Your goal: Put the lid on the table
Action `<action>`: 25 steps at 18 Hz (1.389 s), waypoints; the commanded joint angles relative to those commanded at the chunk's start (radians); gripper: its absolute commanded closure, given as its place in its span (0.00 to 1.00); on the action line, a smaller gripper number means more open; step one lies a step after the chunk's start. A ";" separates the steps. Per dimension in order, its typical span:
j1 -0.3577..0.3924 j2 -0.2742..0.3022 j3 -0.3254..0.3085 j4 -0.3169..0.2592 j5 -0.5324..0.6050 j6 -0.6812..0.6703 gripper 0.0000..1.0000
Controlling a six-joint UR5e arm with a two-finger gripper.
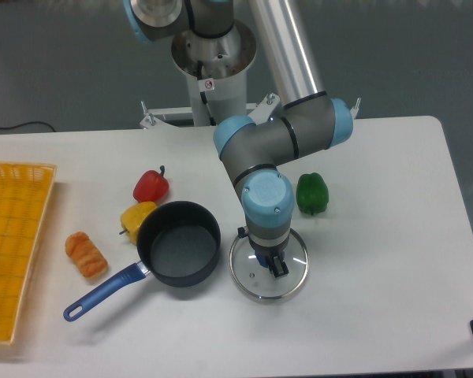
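Note:
The round glass lid with its silver rim lies flat and low on the white table, just right of the dark saucepan. My gripper points straight down over the lid's centre, and its dark fingers close in where the knob sits. The wrist and fingers partly hide the knob itself. From this view I cannot tell whether the rim touches the table or hovers just above it.
A green pepper sits close behind the lid. Left of the saucepan are a red pepper, a yellow pepper and a bread roll. A yellow mesh basket fills the left edge.

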 joint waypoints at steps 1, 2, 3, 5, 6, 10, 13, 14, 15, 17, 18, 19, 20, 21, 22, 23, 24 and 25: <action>-0.003 -0.002 0.000 0.000 0.000 0.000 0.32; -0.005 -0.005 0.000 0.000 0.002 0.000 0.32; -0.006 -0.006 0.000 0.000 0.002 0.000 0.32; -0.006 -0.006 0.000 0.000 0.002 0.000 0.32; -0.006 -0.008 0.000 0.000 0.002 0.000 0.32; -0.009 -0.012 0.000 0.000 0.002 0.000 0.30; -0.009 -0.012 0.000 0.000 0.002 0.000 0.28; -0.009 -0.012 0.000 0.000 0.002 0.000 0.28; -0.012 -0.012 0.000 0.000 0.002 0.000 0.28; -0.014 -0.012 0.000 0.000 0.006 0.000 0.28; -0.014 -0.012 0.000 0.000 0.008 0.000 0.28; -0.014 -0.012 0.000 0.000 0.008 0.000 0.28; -0.014 -0.012 0.000 0.000 0.008 0.000 0.28; -0.014 -0.012 0.000 0.000 0.008 0.000 0.23; -0.014 -0.012 0.002 0.000 0.008 -0.002 0.14; -0.014 -0.011 0.003 0.000 0.006 0.000 0.01; -0.014 -0.008 0.003 0.000 0.006 0.000 0.00; -0.014 -0.005 0.003 0.000 0.006 0.000 0.00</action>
